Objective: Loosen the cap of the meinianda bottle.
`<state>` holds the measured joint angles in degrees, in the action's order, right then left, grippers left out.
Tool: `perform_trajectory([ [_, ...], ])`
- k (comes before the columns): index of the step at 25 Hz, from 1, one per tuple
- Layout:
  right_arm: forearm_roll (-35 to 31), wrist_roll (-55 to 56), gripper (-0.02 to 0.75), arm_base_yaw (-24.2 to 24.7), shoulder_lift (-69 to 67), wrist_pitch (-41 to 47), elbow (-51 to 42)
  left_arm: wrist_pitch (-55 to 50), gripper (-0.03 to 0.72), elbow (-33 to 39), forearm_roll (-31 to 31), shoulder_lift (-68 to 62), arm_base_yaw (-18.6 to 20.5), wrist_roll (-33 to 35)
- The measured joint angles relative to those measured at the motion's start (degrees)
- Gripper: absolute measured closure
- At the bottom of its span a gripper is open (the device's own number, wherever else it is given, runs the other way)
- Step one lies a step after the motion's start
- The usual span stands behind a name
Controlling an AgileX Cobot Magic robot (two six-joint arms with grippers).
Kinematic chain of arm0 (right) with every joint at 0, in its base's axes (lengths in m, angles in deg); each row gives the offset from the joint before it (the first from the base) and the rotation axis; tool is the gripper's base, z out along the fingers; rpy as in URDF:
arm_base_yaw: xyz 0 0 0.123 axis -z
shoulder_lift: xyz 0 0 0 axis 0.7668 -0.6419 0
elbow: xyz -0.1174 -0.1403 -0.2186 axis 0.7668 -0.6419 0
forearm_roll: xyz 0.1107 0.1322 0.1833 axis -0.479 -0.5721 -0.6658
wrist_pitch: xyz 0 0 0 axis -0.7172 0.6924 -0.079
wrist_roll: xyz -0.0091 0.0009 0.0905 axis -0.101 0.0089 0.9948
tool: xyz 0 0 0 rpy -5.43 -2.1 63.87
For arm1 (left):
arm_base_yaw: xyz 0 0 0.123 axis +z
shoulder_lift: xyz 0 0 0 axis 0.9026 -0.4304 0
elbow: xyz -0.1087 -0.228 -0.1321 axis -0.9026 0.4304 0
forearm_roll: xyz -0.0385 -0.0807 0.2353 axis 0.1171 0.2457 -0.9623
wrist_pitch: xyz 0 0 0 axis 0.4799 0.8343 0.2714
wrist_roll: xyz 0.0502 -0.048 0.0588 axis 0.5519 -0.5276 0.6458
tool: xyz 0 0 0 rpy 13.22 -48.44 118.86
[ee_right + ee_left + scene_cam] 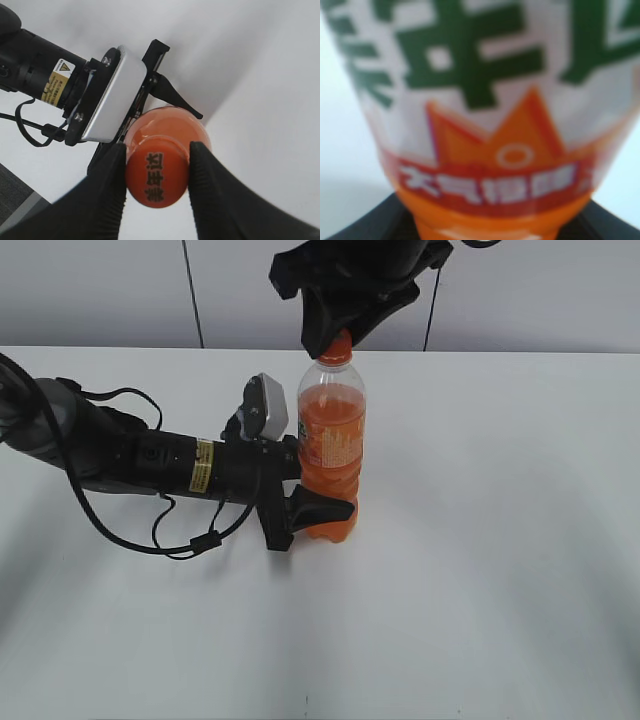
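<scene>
White worktop (480, 570) under a pale panelled wall, bare but for 1 bottle (331, 445) and 2 arms.

Standing upright near mid-worktop: the bottle, clear plastic, orange drink up to the shoulder, label band around the waist. Cap (337, 345) on the neck, seemingly not yet loosened.

Lying low along the worktop from the left: left tool (318, 508), fingers to either side of the ribbed lower body and pressed against it, gripping the bottle. Probably there as an anchor, to stop the body turning or tipping while the cap gets twisted. Left wrist view filled by blurred label print and the orange base, with dark fingers at the bottom corners, consistent with that close hold.

Hanging from above: right tool (157, 172), 1 black finger at each side of the cap (157, 175). In the right wrist view both fingers look to be touching the cap's sides, closing on it; a firm grip cannot be confirmed. Placed top-down, likely so a wrist roll can unscrew it.

Dark print legible on the cap's top. Contents sealed in; no spill anywhere on the worktop.
</scene>
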<state>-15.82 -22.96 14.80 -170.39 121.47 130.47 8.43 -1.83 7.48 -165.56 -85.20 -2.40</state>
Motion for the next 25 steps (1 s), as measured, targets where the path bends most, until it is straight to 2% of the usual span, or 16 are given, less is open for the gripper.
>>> perform_trajectory([
  [2,0.31,0.00,0.461,0.00,0.00,0.00,0.00,0.00,0.285,0.00,-0.05,0.00,0.00,0.02],
  [19,0.36,-0.70,0.461,0.00,0.00,0.00,0.00,0.00,0.285,0.00,0.00,0.00,0.00,0.02],
  [25,0.32,-4.81,0.461,0.00,0.00,0.00,0.00,0.00,0.286,0.00,0.00,0.00,0.00,0.02],
])
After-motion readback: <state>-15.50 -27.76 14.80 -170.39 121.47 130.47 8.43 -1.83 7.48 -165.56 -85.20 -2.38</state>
